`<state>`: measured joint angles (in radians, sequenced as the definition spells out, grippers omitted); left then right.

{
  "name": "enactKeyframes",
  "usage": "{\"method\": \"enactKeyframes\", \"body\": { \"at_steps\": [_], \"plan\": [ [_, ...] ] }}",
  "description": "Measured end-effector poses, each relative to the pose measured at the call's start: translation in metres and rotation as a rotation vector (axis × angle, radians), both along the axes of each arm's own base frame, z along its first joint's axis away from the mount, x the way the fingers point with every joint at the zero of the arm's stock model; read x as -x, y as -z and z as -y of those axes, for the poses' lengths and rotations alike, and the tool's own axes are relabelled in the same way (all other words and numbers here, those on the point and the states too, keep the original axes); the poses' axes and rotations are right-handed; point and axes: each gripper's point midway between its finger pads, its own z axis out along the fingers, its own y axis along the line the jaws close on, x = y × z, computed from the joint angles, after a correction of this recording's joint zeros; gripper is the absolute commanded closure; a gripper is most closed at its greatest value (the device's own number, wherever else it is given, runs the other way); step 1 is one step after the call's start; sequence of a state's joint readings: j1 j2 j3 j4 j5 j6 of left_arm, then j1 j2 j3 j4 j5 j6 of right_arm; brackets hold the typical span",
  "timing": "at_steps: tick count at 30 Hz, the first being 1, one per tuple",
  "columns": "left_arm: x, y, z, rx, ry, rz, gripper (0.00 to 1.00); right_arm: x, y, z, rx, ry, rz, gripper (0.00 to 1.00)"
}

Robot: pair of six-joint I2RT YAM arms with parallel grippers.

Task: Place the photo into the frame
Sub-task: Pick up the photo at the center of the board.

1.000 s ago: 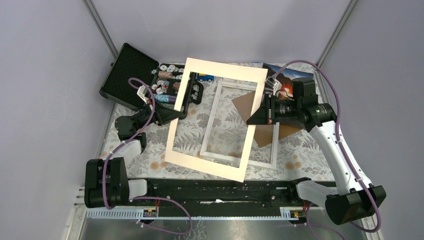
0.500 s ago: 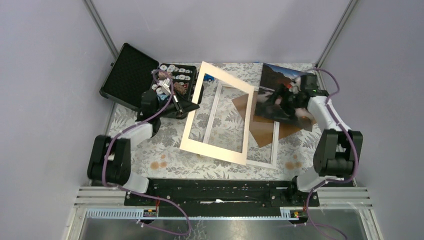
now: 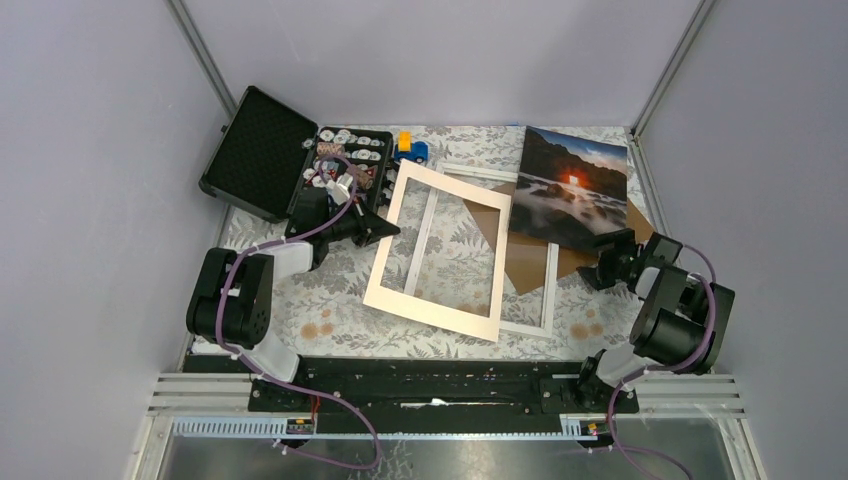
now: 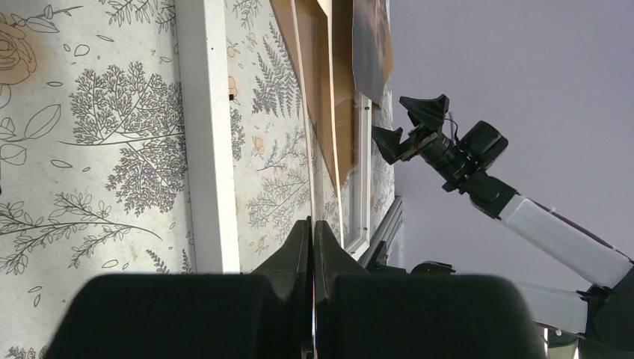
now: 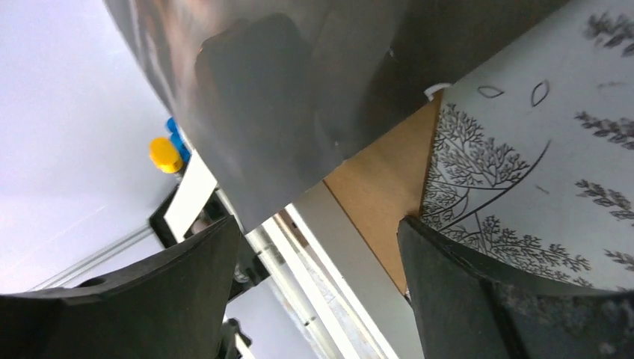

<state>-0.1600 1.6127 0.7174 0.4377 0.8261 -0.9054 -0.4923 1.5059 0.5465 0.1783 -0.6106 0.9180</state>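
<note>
The photo, a sunset landscape, lies at the back right, its near edge over a brown backing board. The white frame lies flat mid-table, mostly under a cream mat board. My left gripper is shut on the mat board's left edge, which sits slightly raised. In the left wrist view the left gripper pinches the thin mat board beside the frame. My right gripper stands open by the photo's near right corner. In the right wrist view the right gripper faces the photo, the backing board and the frame, holding nothing.
An open black case with several small round pieces stands at the back left. A blue and yellow toy sits beside it, the same toy showing in the right wrist view. Grey walls close in both sides.
The right gripper opened off the mat board and pulled back to the near right. The left gripper swung the mat board down from its raised tilt onto the frame. The photo is now uncovered.
</note>
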Motion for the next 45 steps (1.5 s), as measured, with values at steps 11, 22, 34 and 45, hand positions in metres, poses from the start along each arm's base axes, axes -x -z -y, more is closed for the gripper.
{"method": "enactKeyframes", "body": {
  "at_steps": [11,22,34,45],
  "plan": [
    [0.000,-0.007,0.001,0.012,0.001,0.014,1.00,-0.026,0.011,0.008,-0.111,0.111,0.173,0.40],
    [0.007,-0.009,0.013,0.020,0.031,0.024,1.00,-0.058,0.007,0.025,-0.188,0.201,0.368,0.48],
    [0.014,-0.006,0.029,0.034,0.037,0.005,1.00,-0.074,0.004,0.039,-0.196,0.281,0.451,1.00],
    [0.013,0.019,0.038,0.037,0.027,-0.097,1.00,-0.110,-0.256,0.060,0.192,0.120,0.778,1.00]
  ]
}}
